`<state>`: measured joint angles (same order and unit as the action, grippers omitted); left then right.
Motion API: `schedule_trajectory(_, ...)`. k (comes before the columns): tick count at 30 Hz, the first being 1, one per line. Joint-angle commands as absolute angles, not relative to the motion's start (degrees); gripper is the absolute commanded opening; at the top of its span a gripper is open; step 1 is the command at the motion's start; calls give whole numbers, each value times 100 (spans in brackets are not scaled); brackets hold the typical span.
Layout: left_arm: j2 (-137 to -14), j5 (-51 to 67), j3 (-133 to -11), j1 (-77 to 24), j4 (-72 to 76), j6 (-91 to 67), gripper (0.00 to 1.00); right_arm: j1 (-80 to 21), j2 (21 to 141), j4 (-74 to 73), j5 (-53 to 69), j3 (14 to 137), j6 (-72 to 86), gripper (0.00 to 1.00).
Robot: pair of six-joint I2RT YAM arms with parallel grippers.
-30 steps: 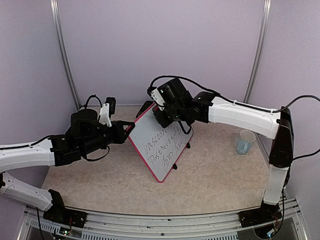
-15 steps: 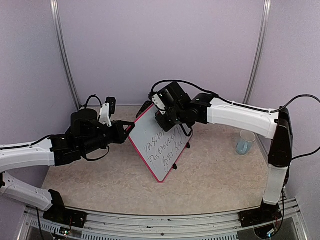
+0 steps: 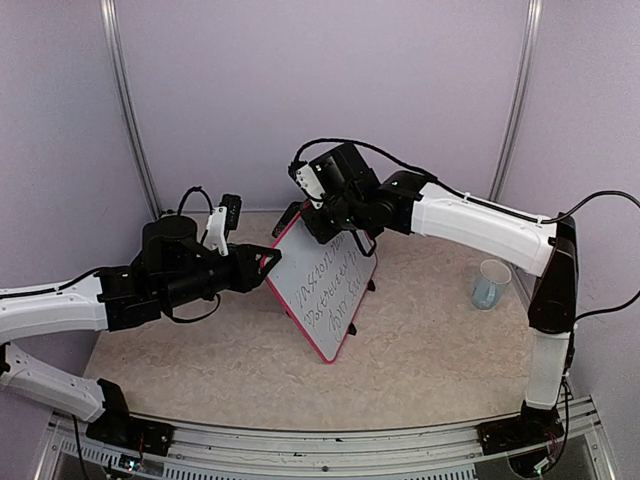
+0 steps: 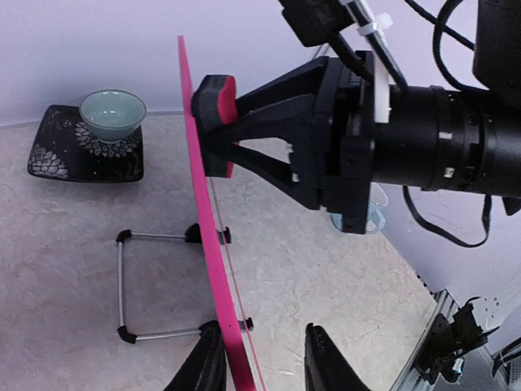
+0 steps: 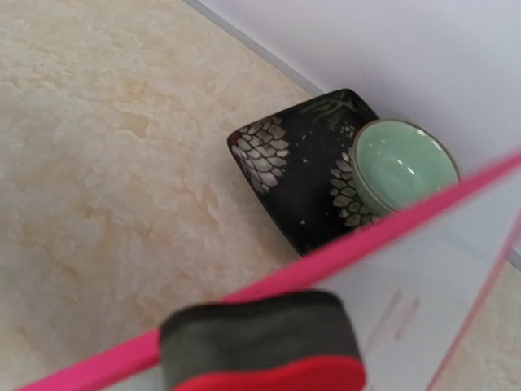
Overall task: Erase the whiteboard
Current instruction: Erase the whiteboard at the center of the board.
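Observation:
The whiteboard (image 3: 325, 295) has a pink frame and dark handwriting and stands tilted on its wire stand mid-table. In the left wrist view it shows edge-on (image 4: 203, 212). My left gripper (image 3: 268, 258) is open, straddling the board's left edge (image 4: 262, 334). The frame lies against one finger (image 4: 207, 358) and a gap shows before the other. My right gripper (image 3: 312, 222) is shut on a red and dark grey eraser (image 4: 216, 90). The eraser (image 5: 260, 342) sits against the board's top edge (image 5: 407, 301).
A black patterned dish (image 4: 57, 159) with a pale green bowl (image 4: 112, 114) sits behind the board near the back wall. A pale blue mug (image 3: 490, 283) stands at the right. The wire stand (image 4: 122, 285) sticks out behind the board.
My left gripper has opened on the board's edge. The board has shifted right and turned. My right gripper has carried the eraser up and left to the top edge.

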<state>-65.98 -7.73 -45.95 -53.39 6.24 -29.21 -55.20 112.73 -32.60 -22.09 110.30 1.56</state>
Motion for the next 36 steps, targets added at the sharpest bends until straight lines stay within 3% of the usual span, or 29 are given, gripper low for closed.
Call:
schedule_trajectory(1, -6543, -264, -5073, -5466, 180, -2582, 36, -5528, 11225, -2941, -2008, 10684, 230, 28)
schedule_trajectory(15, -6786, -284, -5620, -4978, -495, -2901, 50, -5531, 10762, -2812, -2070, 10163, 286, 28)
schedule_trajectory(27, -7841, -320, -7078, -4956, -1701, -2779, 52, -5399, 10108, -2677, -2257, 9519, 409, 29)
schedule_trajectory(36, -8283, -684, -7407, -4957, -1966, -2865, 51, -5263, 9668, -2475, -2208, 9055, 457, 29)
